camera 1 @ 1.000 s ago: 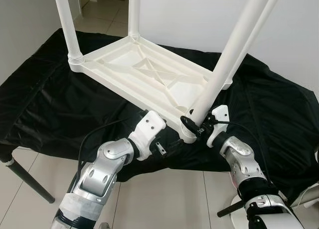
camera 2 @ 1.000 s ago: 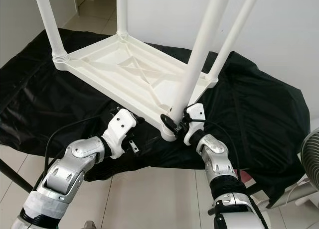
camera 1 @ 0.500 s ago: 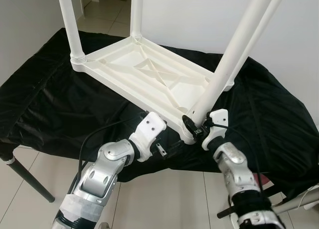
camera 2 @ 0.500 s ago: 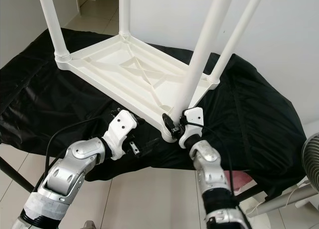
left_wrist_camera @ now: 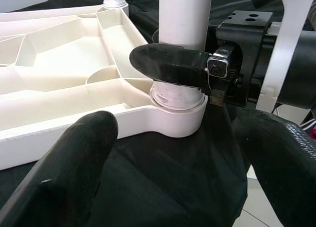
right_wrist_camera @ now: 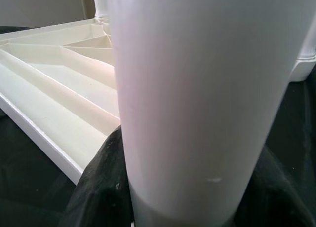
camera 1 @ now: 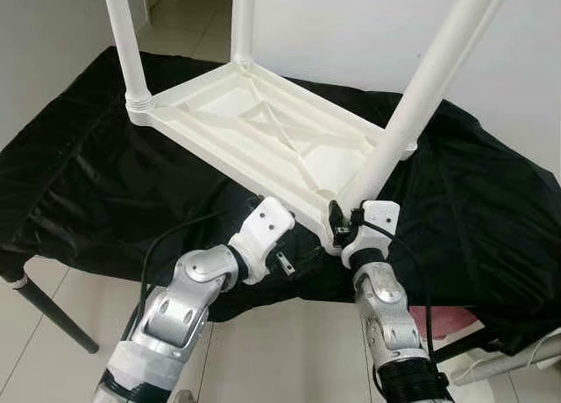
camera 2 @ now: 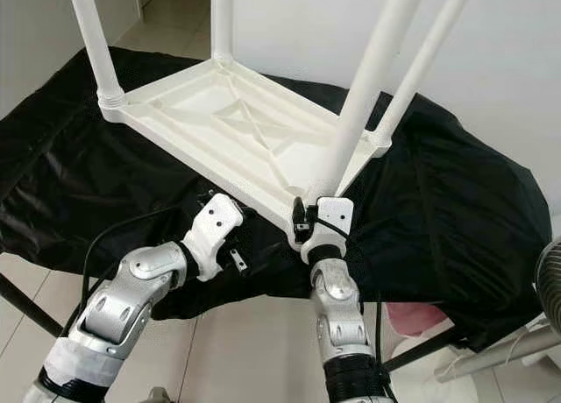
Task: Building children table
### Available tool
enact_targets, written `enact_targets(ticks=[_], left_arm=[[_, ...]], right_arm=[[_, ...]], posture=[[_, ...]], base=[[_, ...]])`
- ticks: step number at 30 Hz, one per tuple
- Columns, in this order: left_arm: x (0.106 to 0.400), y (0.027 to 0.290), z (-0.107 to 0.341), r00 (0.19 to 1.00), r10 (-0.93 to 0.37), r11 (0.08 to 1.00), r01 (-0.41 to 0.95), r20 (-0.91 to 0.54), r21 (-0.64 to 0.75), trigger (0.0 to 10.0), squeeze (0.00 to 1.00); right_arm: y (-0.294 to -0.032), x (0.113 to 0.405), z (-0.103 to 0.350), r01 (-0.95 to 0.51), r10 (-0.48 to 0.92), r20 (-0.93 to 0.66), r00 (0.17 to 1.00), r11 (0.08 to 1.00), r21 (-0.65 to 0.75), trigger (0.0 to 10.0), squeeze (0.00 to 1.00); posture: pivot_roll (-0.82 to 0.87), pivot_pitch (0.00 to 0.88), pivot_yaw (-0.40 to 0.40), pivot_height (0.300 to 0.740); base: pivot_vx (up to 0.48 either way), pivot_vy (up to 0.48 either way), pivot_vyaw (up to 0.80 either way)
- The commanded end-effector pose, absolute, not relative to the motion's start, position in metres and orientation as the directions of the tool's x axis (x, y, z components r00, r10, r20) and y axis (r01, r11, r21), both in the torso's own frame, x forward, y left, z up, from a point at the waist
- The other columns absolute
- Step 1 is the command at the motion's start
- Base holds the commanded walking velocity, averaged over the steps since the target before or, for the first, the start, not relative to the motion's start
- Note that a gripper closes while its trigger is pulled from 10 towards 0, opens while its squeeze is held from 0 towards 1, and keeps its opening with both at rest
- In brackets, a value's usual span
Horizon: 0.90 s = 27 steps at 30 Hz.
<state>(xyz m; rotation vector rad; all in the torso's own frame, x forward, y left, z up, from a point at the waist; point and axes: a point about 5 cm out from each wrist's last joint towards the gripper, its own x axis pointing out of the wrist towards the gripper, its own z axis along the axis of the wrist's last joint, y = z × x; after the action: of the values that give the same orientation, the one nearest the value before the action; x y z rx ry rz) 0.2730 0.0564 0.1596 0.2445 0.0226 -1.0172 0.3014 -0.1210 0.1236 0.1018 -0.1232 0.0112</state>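
A white plastic children's table [camera 1: 263, 131] lies upside down on a black cloth, its legs pointing up. My right gripper [camera 1: 344, 214] is shut around the base of the near right leg [camera 1: 412, 96], just above its corner socket [left_wrist_camera: 180, 113]. In the right wrist view that leg [right_wrist_camera: 197, 103] stands between the black fingers [right_wrist_camera: 101, 187]. My left gripper [left_wrist_camera: 173, 187] is open and low over the cloth, just left of that corner, with nothing between its fingers [left_wrist_camera: 64, 172]. It faces the socket and the right gripper's finger [left_wrist_camera: 168, 64].
The black cloth covers a low stand [camera 1: 79, 175] with a dark leg [camera 1: 44, 311] at the lower left. Tiled floor lies below me. A pink object [camera 1: 447, 320] sits on the floor under the right side, and a fan [camera 2: 550, 289] stands at the far right.
My right forearm has swung left around the leg, from the right side to straight below the corner, still holding the leg. The left arm has stayed put.
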Motion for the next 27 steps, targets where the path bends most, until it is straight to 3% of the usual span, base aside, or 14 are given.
enact_targets(ticks=[1, 8, 9, 14, 24, 27], left_arm=[[0.274, 0.053, 0.159, 0.549, -0.827, 0.52, 0.83, -0.126, 0.2, 10.0, 0.0], [0.275, 0.054, 0.159, 0.55, -0.825, 0.521, 0.829, -0.127, 0.206, 10.0, 0.0], [0.275, 0.055, 0.159, 0.552, -0.824, 0.523, 0.827, -0.126, 0.206, 10.0, 0.0], [0.273, 0.054, 0.158, 0.554, -0.823, 0.523, 0.826, -0.129, 0.209, 10.0, 0.0], [0.272, 0.054, 0.155, 0.55, -0.823, 0.518, 0.829, -0.141, 0.213, 10.0, 0.0], [0.272, 0.054, 0.155, 0.547, -0.825, 0.514, 0.831, -0.142, 0.213, 10.0, 0.0]], right_arm=[[-0.124, 0.298, 0.116, 0.022, -0.033, 0.089, 0.995, 0.992, 0.123, 10.0, 0.0], [-0.125, 0.298, 0.119, -0.001, -0.01, 0.096, 0.995, 0.993, 0.122, 10.0, 0.0], [-0.124, 0.298, 0.12, -0.02, 0.007, 0.105, 0.994, 0.992, 0.128, 10.0, 1.0], [-0.124, 0.296, 0.122, -0.04, 0.025, 0.113, 0.993, 0.991, 0.127, 10.0, 1.0], [-0.153, 0.292, 0.114, -0.07, 0.065, 0.101, 0.993, 0.996, 0.054, 10.0, 1.0], [-0.161, 0.291, 0.114, -0.157, 0.152, 0.107, 0.983, 0.987, 0.046, 10.0, 1.0]], posture=[[0.05, 0.046, -0.114, 0.74], [0.06, 0.044, -0.123, 0.74], [0.06, 0.044, -0.126, 0.74], [0.07, 0.044, -0.131, 0.74], [0.06, 0.039, -0.131, 0.74], [0.06, 0.031, -0.131, 0.74]], base=[[0.0, 0.0, 0.0], [0.0, 0.0, 0.0], [0.0, 0.0, 0.0], [0.0, 0.0, 0.0], [0.0, 0.0, 0.0], [0.0, 0.0, 0.0]])
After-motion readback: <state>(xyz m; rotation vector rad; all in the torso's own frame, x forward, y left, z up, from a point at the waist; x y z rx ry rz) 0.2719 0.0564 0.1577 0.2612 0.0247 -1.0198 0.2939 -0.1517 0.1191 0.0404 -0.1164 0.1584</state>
